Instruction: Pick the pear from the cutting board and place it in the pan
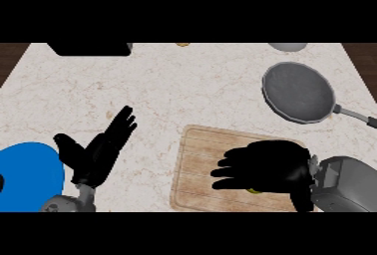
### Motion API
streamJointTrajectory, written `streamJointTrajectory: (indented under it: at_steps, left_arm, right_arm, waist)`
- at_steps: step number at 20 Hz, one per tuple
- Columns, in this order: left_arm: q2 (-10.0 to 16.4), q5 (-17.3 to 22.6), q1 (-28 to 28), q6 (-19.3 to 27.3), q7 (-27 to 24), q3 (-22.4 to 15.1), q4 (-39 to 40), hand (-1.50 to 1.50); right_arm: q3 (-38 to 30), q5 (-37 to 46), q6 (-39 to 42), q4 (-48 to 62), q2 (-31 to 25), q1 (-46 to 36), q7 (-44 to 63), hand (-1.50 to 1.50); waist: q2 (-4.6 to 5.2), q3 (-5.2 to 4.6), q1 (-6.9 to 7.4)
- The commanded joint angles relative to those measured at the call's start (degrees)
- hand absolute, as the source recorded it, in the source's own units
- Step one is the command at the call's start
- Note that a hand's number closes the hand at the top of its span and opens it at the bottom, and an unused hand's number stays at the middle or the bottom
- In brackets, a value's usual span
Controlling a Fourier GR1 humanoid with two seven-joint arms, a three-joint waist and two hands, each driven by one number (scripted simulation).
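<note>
Now the right hand (pixel 269 167) is clasping the pear (pixel 254 190) on the cutting board (pixel 202 149), lower right, readying it for the upper-right pan (pixel 298 92); the left hand (pixel 99 149) is resting open.

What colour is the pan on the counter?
The pan is dark grey, clearest in the head view.

A blue plate (pixel 29 174) sits at the marbled counter's (pixel 184 89) near-left edge; a black block (pixel 88 48) and a grey rounded thing (pixel 287 46) line its far edge.
</note>
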Motion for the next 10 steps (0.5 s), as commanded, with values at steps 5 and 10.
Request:
streamJointTrajectory:
  at_steps: [5,10]
  left_arm:
    - [-1.08,-1.50,-2.06,0.56,5.43,1.58,-3.12,0.00]
    - [-1.71,-3.02,-0.47,-1.93,2.56,2.23,-0.65,0.00]
  right_arm:
    - [-0.85,12.08,-3.85,-0.18,0.11,5.90,-3.56,-1.50]
    - [-3.32,17.89,-8.91,7.27,0.55,6.41,-11.19,-1.50]
  waist:
    - [0.05,0.03,0.13]
    - [0.13,0.03,0.23]
